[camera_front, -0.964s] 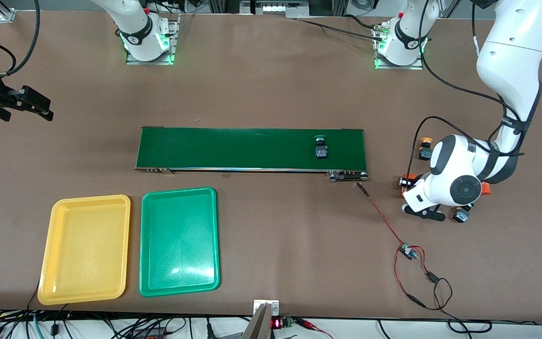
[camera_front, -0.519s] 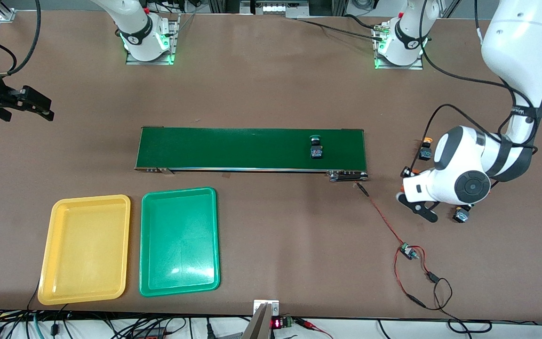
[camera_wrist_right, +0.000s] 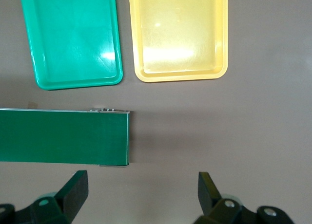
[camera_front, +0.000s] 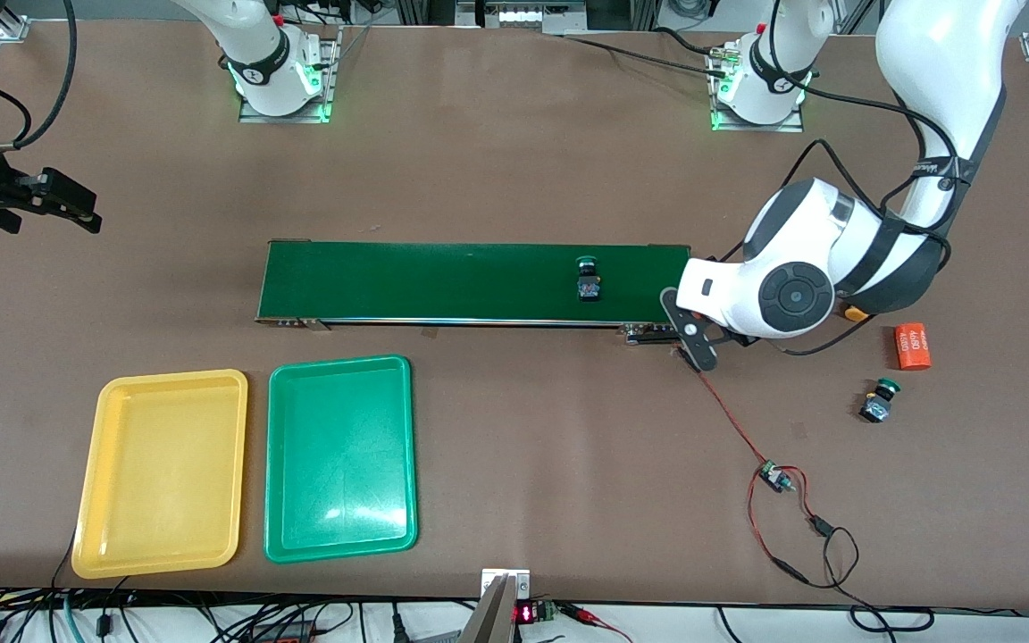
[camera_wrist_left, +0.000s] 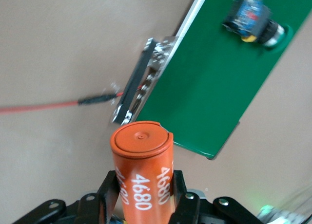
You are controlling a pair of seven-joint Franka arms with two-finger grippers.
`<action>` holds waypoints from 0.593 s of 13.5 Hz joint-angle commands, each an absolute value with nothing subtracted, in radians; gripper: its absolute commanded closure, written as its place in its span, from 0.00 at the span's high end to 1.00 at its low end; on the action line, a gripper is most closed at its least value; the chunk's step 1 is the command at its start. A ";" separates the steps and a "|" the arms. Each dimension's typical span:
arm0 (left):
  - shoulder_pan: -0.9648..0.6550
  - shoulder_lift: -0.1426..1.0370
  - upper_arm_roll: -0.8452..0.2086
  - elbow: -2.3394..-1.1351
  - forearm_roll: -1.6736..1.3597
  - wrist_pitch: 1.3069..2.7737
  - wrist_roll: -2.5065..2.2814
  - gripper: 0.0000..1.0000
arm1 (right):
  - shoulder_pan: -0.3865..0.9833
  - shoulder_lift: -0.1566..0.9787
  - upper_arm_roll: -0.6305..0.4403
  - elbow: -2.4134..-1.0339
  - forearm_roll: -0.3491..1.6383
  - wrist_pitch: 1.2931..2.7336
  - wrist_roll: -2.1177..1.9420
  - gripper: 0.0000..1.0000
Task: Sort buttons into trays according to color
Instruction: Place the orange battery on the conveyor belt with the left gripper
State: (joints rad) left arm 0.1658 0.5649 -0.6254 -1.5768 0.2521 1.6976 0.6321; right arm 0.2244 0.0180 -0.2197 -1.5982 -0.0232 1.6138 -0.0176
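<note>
Notably, left hand (camera_wrist_left: 141, 197) grips smooth orange cylinder (camera_wrist_left: 142, 173).

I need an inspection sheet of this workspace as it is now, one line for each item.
Surface: brown table with a green belt.
Job's things: green button on the belt; second green button on the table toward the left arm's end; yellow tray and green tray hold no buttons.
Clutter: lying cylinder, orange, near the second green button.
Grippers: left pincer shut on held cylinder, orange, by the belt's end; right pincer open, waiting over the table.
Cables: red wire from the belt to a small board.
Surroundings: cable bundles along the table edge.
</note>
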 commanded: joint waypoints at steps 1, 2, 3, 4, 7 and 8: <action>0.181 0.569 -0.643 -1.614 0.272 1.743 0.775 0.15 | 0.219 0.015 -0.216 -1.609 -0.021 1.632 -0.006 1.00; 0.183 0.571 -0.676 -1.632 0.272 1.747 0.782 0.15 | 0.218 0.015 -0.216 -1.609 -0.021 1.632 -0.006 1.00; 0.184 0.568 -0.683 -1.652 0.273 1.765 0.791 0.15 | 0.218 0.017 -0.216 -1.609 -0.021 1.632 -0.005 1.00; 0.184 0.565 -0.684 -1.689 0.275 1.790 0.807 0.15 | 0.218 0.015 -0.216 -1.609 -0.021 1.631 -0.005 1.00; 0.183 0.566 -0.684 -1.779 0.300 1.902 0.915 0.14 | 0.218 0.017 -0.216 -1.609 -0.021 1.631 -0.005 1.00; 0.181 0.566 -0.684 -1.787 0.304 1.911 0.926 0.14 | 0.218 0.017 -0.216 -1.609 -0.021 1.631 -0.005 1.00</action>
State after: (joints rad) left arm 0.1683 0.5812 -0.6753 -1.7414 0.2728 1.8696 0.8663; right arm 0.2240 0.0236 -0.2199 -1.5982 -0.0232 1.6192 -0.0151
